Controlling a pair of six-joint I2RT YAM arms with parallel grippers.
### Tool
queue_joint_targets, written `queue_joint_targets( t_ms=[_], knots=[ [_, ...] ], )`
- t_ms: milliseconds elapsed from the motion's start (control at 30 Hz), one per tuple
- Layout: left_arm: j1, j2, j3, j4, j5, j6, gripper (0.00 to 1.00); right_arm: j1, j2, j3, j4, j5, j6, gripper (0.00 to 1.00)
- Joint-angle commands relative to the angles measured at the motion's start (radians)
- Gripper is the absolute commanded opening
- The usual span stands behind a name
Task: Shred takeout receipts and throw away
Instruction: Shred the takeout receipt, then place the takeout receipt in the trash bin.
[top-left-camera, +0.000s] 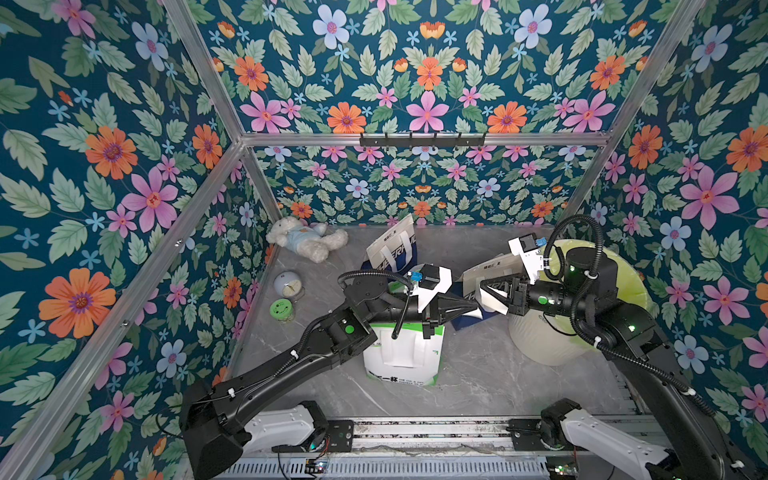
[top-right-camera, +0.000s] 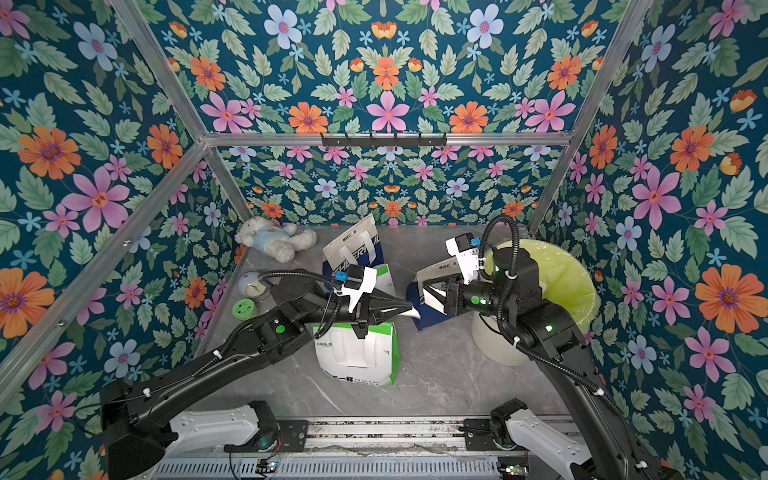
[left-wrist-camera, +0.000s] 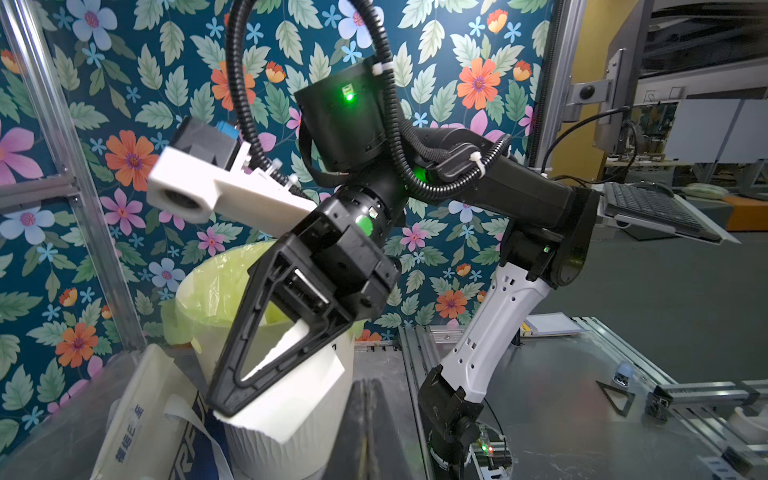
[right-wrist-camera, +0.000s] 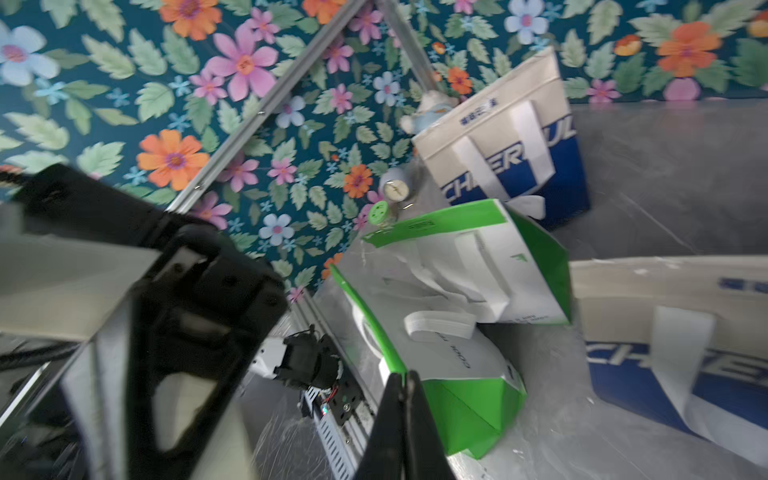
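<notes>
Torn apart between left claw (left-wrist-camera: 365, 386) and right claw (left-wrist-camera: 222, 409), one white receipt (left-wrist-camera: 299, 395).

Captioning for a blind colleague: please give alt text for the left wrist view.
The right hand is shut on a torn piece of a white receipt. Behind stands a white bin lined in yellow-green, a white-and-blue bag beside it, against floral walls.
</notes>
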Motion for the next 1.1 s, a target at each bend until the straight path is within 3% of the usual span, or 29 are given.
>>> queue_joint_targets(
  t_ms=[0, 300, 433, 500, 633, 767, 833, 967, 1000, 1067],
  knots=[
    [-0.005, -0.028, -0.02, 0.118, -0.028, 0.062, 0.0, 0.004, -0.017, -0.005, -0.06, 0.256, 0.068, 0.0],
    [-0.007, -0.092, -0.065, 0.144, -0.195, 0.053, 0.0, 0.003, -0.065, 0.054, -0.115, 0.665, 0.032, 0.0],
    [-0.007, -0.065, -0.036, 0.082, -0.202, 0.044, 0.0, -0.021, -0.116, 0.048, -0.092, 0.884, -0.032, 0.0],
    [-0.006, -0.047, -0.023, 0.071, -0.196, 0.029, 0.0, -0.069, -0.118, 0.049, -0.115, 0.924, -0.049, 0.0],
    [-0.007, -0.016, 0.003, 0.039, -0.183, 0.013, 0.0, -0.193, -0.134, 0.012, -0.13, 0.903, -0.035, 0.0],
    [-0.007, 0.011, 0.026, 0.007, -0.181, 0.004, 0.0, -0.237, -0.136, -0.044, -0.097, 0.887, -0.067, 0.0],
    [-0.008, 0.028, 0.035, -0.016, -0.182, -0.001, 0.0, -0.283, -0.097, -0.059, -0.119, 0.82, -0.071, 0.0],
    [-0.013, 0.069, 0.07, -0.104, -0.193, -0.004, 0.0, -0.431, -0.057, -0.094, -0.146, 0.571, -0.004, 0.0],
    [-0.015, 0.074, 0.074, -0.116, -0.196, -0.005, 0.0, -0.45, -0.062, -0.101, -0.141, 0.528, 0.008, 0.12],
    [-0.019, 0.08, 0.073, -0.12, -0.202, -0.005, 0.0, -0.461, -0.061, -0.094, -0.152, 0.47, 0.007, 0.46]
  ],
)
